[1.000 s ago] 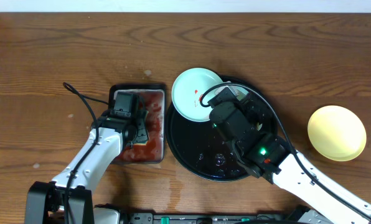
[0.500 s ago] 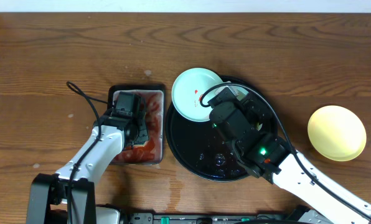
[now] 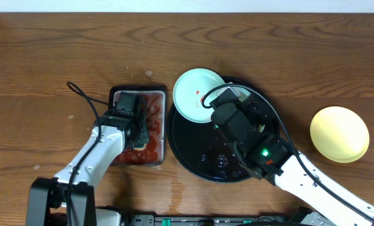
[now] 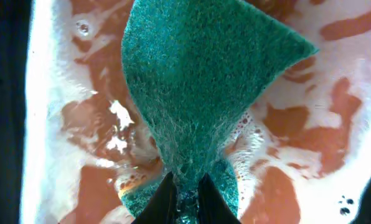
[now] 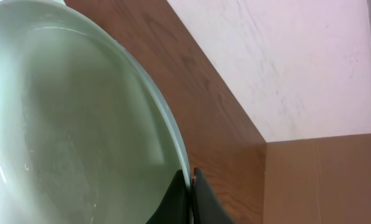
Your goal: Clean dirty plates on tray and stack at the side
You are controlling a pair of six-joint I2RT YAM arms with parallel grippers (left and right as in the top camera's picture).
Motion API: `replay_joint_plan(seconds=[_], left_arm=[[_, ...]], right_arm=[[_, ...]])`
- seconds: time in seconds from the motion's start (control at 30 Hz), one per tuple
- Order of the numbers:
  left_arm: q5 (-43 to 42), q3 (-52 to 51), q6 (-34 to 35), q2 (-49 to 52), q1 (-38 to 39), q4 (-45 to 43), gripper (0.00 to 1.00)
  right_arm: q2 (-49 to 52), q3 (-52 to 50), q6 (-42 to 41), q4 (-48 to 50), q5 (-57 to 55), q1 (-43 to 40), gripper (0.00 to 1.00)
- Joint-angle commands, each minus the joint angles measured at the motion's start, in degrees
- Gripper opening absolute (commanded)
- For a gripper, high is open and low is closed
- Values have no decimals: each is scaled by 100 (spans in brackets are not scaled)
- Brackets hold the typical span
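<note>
Overhead view is showing the left gripper [image 4: 185, 184] sitting low in the small metal tray [image 3: 164, 100], the right gripper [image 5: 190, 182] pinching a mint plate [image 3: 192, 94] by its rim above the black tray [image 3: 190, 154], upper-left edge, and a yellow plate [image 3: 339, 133] lying far right on the tabletop. Only the left wrist view is revealing the left gripper clamping a green sponge [image 4: 198, 81]. Sponge-wetting seems to be still going on, so squeezing the sponge again in the tray is probably coming next.

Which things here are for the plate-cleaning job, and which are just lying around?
For the job: mint plate, held by the right gripper; yellow plate; black tray; small metal tray; green sponge in the left gripper.
Just lying there: pale specks on the table.
</note>
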State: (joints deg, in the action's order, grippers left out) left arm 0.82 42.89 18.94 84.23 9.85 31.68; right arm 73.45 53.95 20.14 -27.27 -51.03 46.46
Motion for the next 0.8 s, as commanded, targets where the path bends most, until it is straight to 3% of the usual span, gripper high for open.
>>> replay_joint_plan(seconds=[0.0, 0.03, 0.1, 0.2, 0.77], left_arm=[[114, 173, -136, -258, -28, 39, 14], [114, 173, -136, -313, -28, 22, 27], [114, 173, -138, -380, -28, -28, 40], [116, 170, -136, -380, -28, -136, 52], [481, 155, -131, 168, -31, -1025, 53]], right_arm=[[9, 133, 4, 2, -146, 46, 1], [9, 133, 4, 2, -146, 46, 1], [9, 133, 4, 4, -146, 46, 1], [9, 133, 4, 2, -146, 46, 1], [9, 133, 4, 0, -146, 46, 1]])
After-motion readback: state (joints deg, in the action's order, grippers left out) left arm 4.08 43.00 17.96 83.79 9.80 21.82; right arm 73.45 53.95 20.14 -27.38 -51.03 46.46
